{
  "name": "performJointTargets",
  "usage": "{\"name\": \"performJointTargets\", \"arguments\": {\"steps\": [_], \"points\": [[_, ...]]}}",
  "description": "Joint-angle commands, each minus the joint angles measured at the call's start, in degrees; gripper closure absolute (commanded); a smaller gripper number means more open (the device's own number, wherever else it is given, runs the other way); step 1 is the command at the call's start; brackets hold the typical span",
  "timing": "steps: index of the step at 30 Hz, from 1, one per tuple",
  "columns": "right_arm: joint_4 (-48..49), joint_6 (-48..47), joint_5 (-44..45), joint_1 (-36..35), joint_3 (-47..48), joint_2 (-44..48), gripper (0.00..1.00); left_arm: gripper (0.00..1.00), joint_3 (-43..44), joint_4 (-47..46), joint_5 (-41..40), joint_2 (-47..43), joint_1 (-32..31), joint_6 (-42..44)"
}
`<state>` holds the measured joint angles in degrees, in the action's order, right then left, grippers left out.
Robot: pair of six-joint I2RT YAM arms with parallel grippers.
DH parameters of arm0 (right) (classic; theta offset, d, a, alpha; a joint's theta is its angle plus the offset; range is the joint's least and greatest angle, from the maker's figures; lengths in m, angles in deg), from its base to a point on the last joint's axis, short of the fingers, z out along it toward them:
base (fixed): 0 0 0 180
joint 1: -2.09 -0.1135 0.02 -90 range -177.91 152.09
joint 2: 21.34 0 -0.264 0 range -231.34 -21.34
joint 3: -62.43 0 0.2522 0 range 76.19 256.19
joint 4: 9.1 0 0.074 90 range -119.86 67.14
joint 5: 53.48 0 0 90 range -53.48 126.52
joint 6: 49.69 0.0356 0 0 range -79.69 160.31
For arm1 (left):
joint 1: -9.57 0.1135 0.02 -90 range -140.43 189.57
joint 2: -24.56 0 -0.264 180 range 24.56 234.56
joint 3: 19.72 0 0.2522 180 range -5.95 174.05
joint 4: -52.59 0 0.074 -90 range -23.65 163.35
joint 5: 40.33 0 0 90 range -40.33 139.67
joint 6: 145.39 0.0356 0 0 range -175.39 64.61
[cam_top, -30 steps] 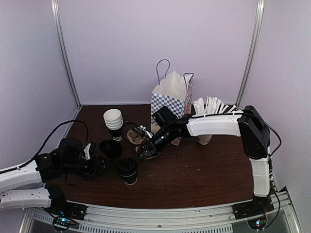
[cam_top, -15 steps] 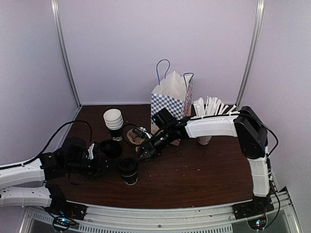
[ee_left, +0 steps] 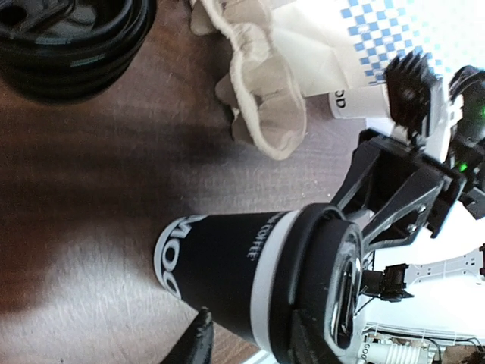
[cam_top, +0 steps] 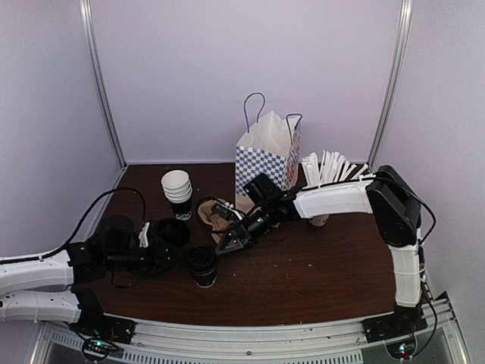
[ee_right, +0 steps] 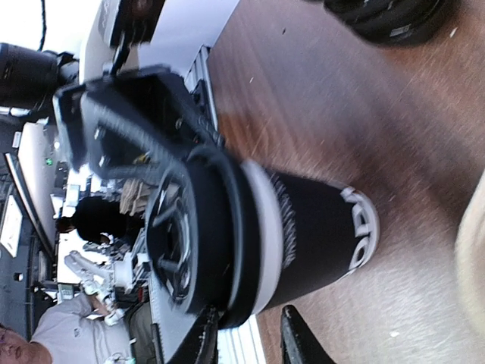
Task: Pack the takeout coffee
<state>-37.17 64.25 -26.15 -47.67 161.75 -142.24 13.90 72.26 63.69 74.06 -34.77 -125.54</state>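
Coffee (cam_top: 202,264) stands lidded on the tabletop (cam_top: 303,280), not yet in the bag (cam_top: 269,155); left pincer (ee_left: 251,337) flanks it, grip unclear, right pincer (ee_right: 246,337) slightly spread.

There is one lidded black cup (cam_top: 201,265), one checkered bag (cam_top: 267,155), one cardboard carrier (cam_top: 214,216). The lidless cups (cam_top: 177,195) form one stack.

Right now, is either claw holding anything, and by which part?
Right claw holds nothing. Left claw is beside the takeout coffee near its lid; a firm grip cannot be told.
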Motion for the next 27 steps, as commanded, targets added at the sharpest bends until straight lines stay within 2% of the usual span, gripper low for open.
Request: {"name": "performJointTargets", "arguments": {"steps": [1,5,10,19,23,27], "points": [[-0.9,0.5,1.1,-1.3,-4.9,-0.9,0.73,0.71,-7.4,5.4,-0.3,2.4,-0.4,-0.2],[-1.6,1.3,1.9,-1.6,-3.5,-3.5,0.76,0.78,-8.9,2.0,-1.6,5.1,-0.4,1.0],[-0.7,2.6,1.7,-1.7,-3.0,-5.0,0.77,0.79,-7.7,-2.2,-0.8,11.7,-0.4,2.3],[-0.3,3.7,3.7,-0.5,-2.7,-4.5,0.76,0.80,-6.2,2.9,-3.9,16.4,-0.4,6.6],[0.7,5.1,4.0,-0.2,-2.4,-4.7,0.76,0.83,-8.1,0.4,-4.0,19.9,-1.1,6.6],[2.2,7.1,2.8,-0.2,-1.7,-4.6,0.71,0.83,-7.4,-0.7,-5.3,22.1,-3.1,6.8]]}}
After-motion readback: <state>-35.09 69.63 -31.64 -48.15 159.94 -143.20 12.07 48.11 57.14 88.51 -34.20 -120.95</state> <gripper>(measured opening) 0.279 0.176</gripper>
